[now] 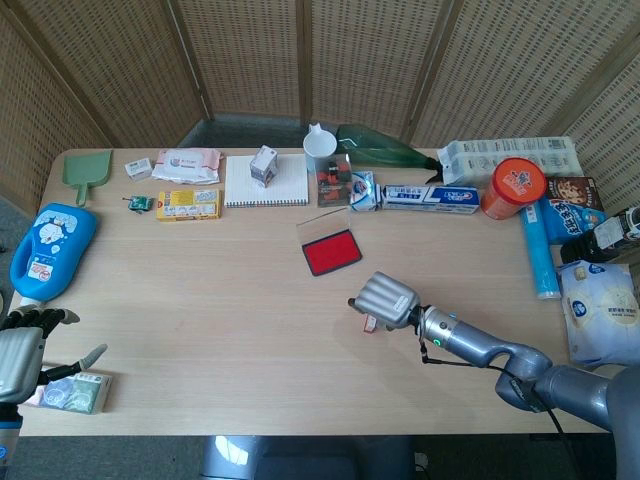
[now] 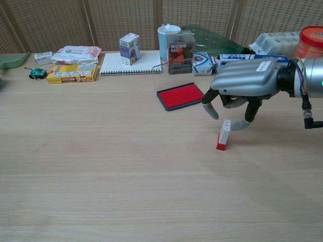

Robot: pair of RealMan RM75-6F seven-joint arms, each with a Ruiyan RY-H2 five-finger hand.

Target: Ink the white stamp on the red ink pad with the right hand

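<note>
The white stamp (image 2: 223, 134) with a red base stands upright on the table, right of centre; in the head view the stamp (image 1: 368, 322) is mostly covered by my hand. The red ink pad (image 2: 180, 95) (image 1: 331, 251) lies open behind it, with its clear lid raised. My right hand (image 2: 241, 89) (image 1: 384, 298) hovers directly over the stamp, palm down, fingers spread on both sides of the stamp's top; one fingertip is at or very near it. My left hand (image 1: 22, 352) hovers at the table's near left edge, fingers apart, holding nothing.
Along the back stand a notebook (image 1: 266, 183), a small carton (image 2: 129, 48), a white cup (image 2: 168, 36), a toothpaste box (image 1: 430, 197), an orange can (image 1: 511, 187) and snack bags. A yellow box (image 2: 72, 73) and blue bottle (image 1: 50, 248) sit left. A card pack (image 1: 73, 392) lies by my left hand.
</note>
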